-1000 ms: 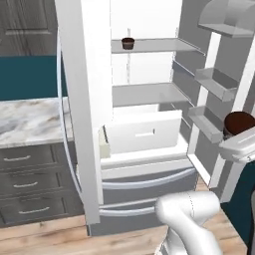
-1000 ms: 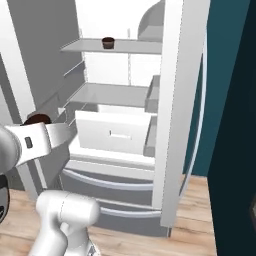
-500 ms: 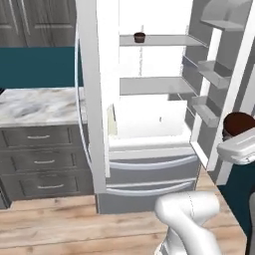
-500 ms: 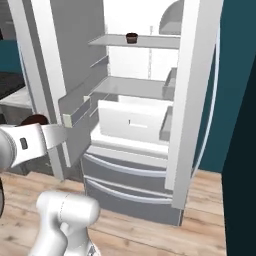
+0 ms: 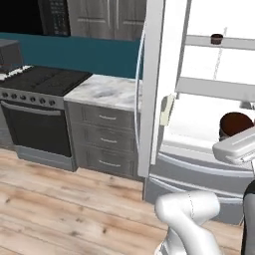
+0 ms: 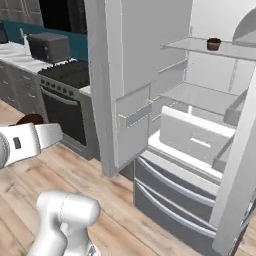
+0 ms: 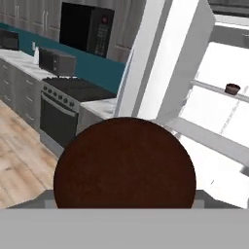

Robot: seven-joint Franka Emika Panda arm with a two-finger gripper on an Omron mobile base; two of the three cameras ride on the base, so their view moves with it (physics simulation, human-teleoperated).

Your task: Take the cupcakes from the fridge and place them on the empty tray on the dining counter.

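A: Whole picture slid since a moment ago, so that's the base turning, not stuff moving. The stove (image 5: pixel 42 82) and marble surface (image 5: pixel 107 92) now fill the left of the left base frame, fridge (image 5: pixel 159 99) pushed right.

B: And the gripper (image 7: pixel 124 206)?

A: Fingertips hidden behind one cupcake (image 7: pixel 124 163), which it's holding, bottom centre of the hand frame. Second cupcake (image 6: pixel 214 43) sits upper right, on the fridge shelf (image 6: pixel 200 48).

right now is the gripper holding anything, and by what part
One cupcake sits in the gripper, apparently gripped by its sides; the exact contact is hidden.
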